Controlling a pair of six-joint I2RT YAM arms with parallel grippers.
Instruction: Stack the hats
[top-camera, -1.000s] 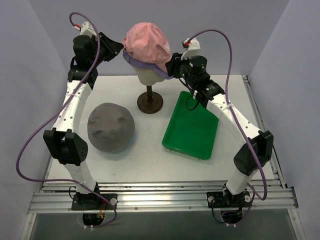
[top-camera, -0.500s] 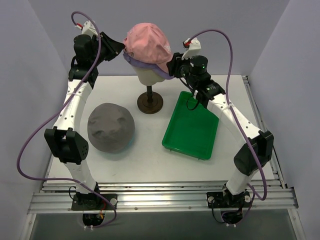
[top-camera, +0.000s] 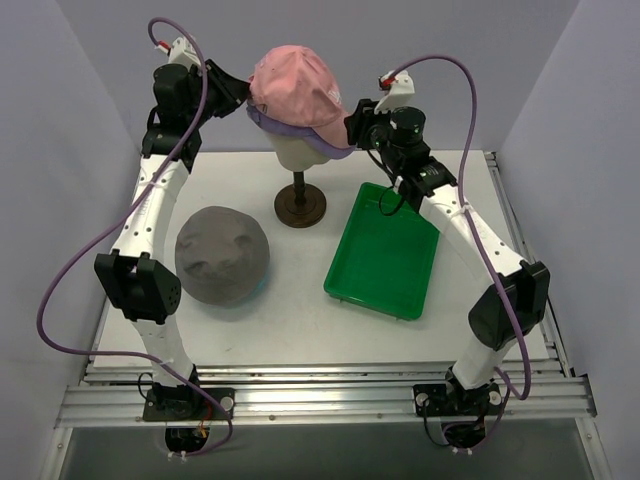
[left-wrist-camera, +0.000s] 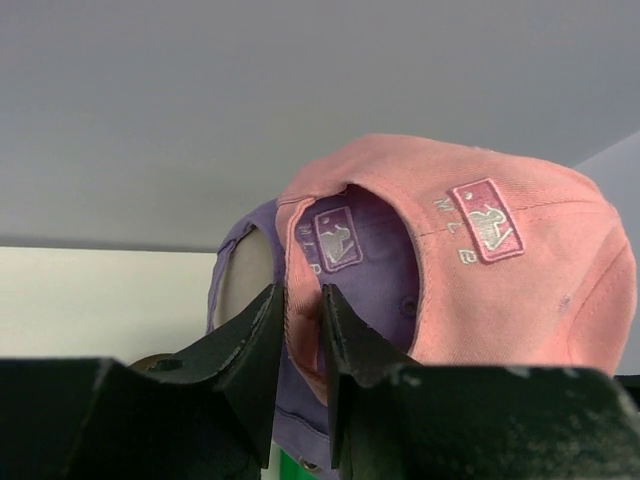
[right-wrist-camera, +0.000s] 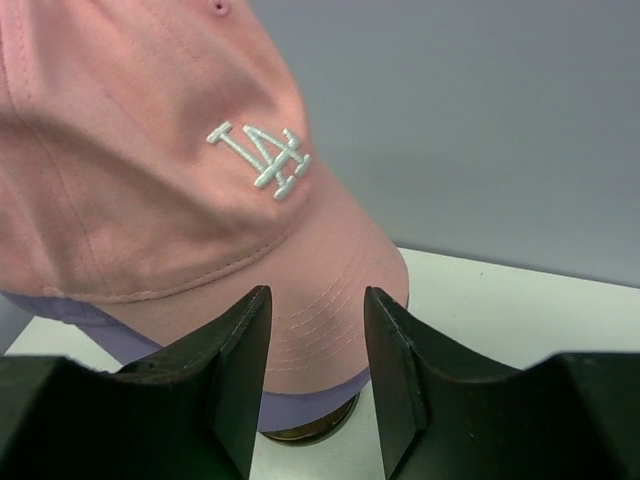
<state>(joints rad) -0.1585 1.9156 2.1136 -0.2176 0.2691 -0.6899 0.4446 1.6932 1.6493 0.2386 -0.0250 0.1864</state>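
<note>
pink cap: only the left wrist shows fingers pinching its back edge.

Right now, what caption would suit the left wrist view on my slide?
Left gripper pinching the rear edge of the pink cap, worn over a lilac cap on the mannequin head.

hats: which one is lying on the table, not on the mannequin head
The grey floppy hat, lying by itself on the table. The pink cap and the lilac cap beneath it both sit on the mannequin head.
</note>
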